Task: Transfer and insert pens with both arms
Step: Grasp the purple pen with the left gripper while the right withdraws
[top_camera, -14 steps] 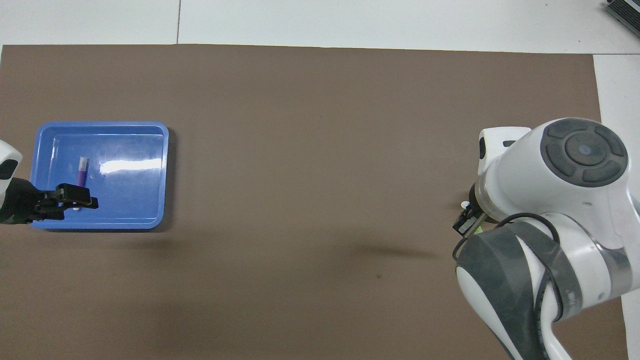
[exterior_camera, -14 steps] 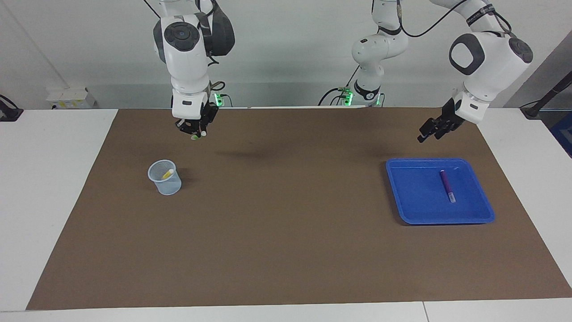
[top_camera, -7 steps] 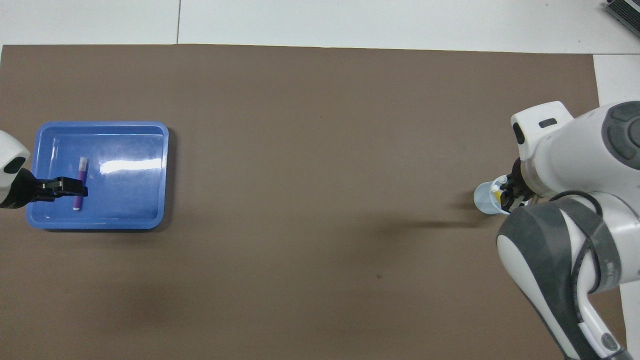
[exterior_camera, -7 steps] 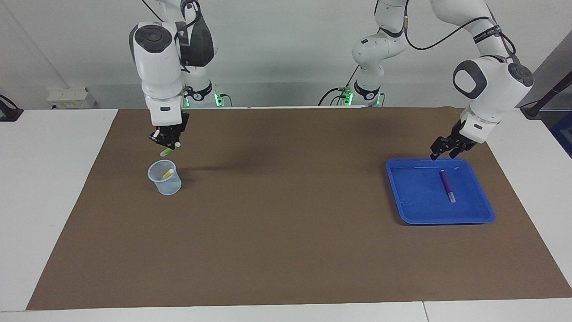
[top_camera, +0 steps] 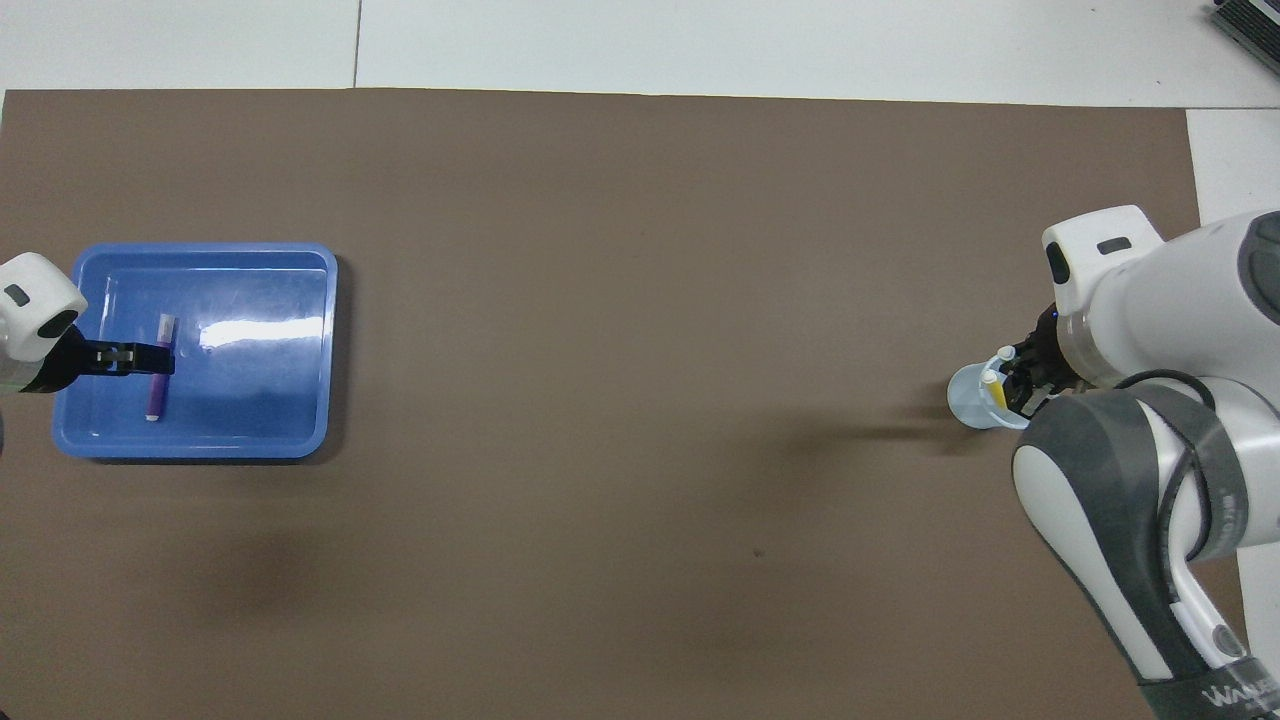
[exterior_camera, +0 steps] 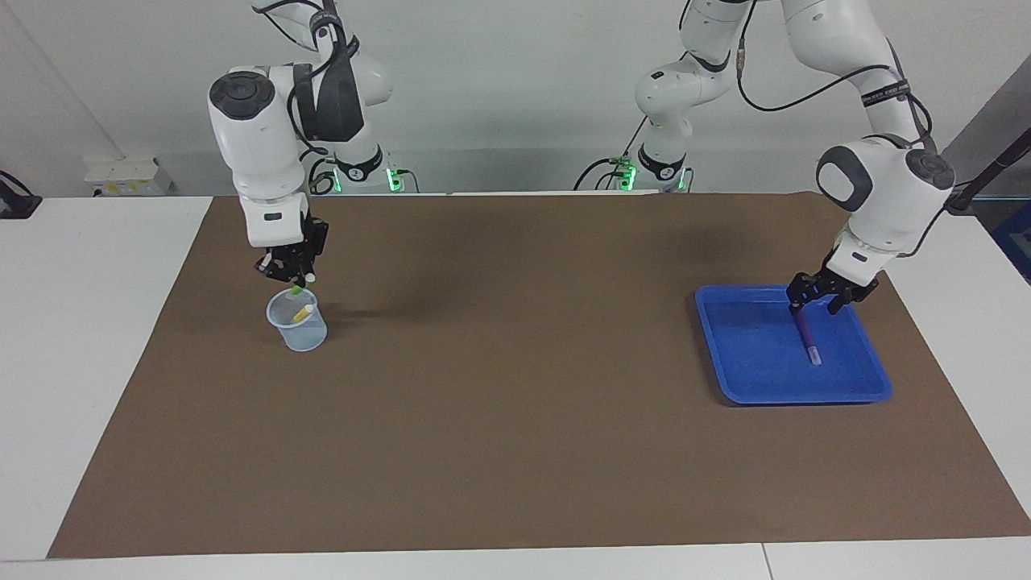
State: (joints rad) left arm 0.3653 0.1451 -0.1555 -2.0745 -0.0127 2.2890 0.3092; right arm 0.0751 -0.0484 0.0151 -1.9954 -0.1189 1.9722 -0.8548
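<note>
A light green pen hangs tilted in my right gripper, which is shut on it just over the rim of a translucent cup. A yellow pen leans inside that cup. From overhead the right arm covers part of the cup; the yellow pen shows at its rim beside the right gripper. A purple pen lies in the blue tray. My left gripper stands open, low over the purple pen's end nearer the robots. Overhead, the left gripper crosses the purple pen in the tray.
A brown mat covers the table, with cup and tray at its two ends. The green-lit bases of my two arms stand at the robots' edge. A white box sits at the table corner by the right arm.
My right gripper carried the green pen toward the right arm's end and down to the cup's rim. My left gripper came down from above the tray's edge onto the purple pen.
</note>
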